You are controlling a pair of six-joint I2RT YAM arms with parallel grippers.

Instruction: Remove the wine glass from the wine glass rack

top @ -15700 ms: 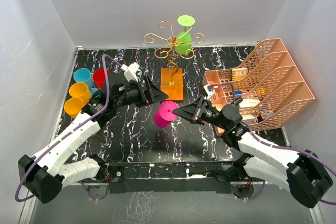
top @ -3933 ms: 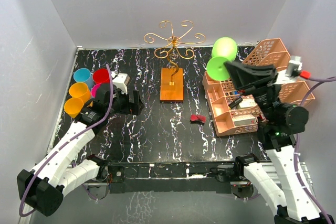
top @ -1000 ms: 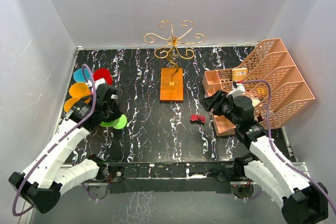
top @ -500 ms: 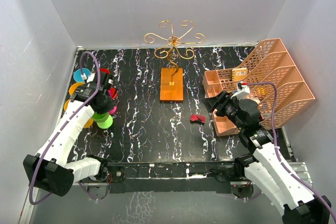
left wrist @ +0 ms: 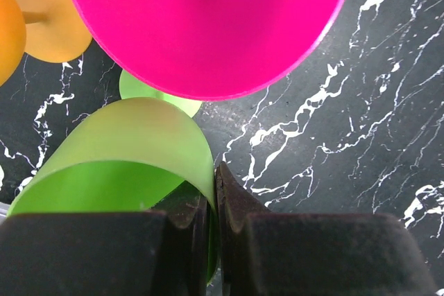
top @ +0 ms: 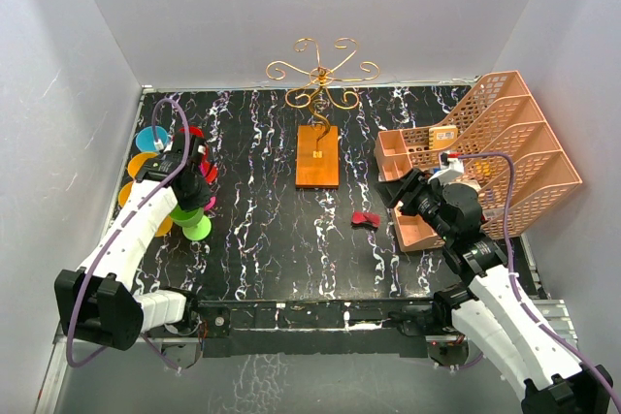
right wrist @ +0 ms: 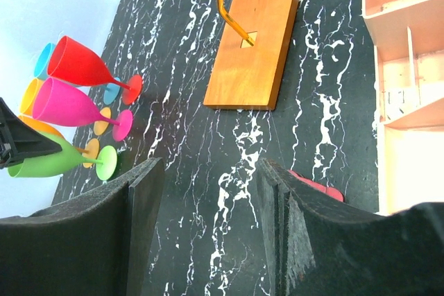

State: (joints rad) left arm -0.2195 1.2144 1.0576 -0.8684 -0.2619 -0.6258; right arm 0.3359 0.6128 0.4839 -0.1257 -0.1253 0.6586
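Note:
The green wine glass (left wrist: 118,164) stands off the rack, at the table's left among other coloured glasses. My left gripper (left wrist: 214,192) is shut on its rim, one finger inside the bowl and one outside. In the top view that gripper (top: 184,199) is right above the green wine glass (top: 194,224). The wine glass rack (top: 320,75), gold wire on an orange-brown wooden base (top: 317,155), stands at the back centre with nothing hanging on it. My right gripper (right wrist: 211,192) is open and holds nothing. It hovers by the organiser's front left (top: 403,189).
A pink glass (left wrist: 208,25), a red glass (right wrist: 83,64) and orange and blue ones crowd the left edge. A peach lattice organiser (top: 505,143) fills the right side. A small red object (top: 366,219) lies on the black marble table (top: 272,239).
My left arm has carried the green wine glass that was hanging upside down on the rack into the group of glasses, now upright. The right arm has moved across and down, and its gripper has opened.

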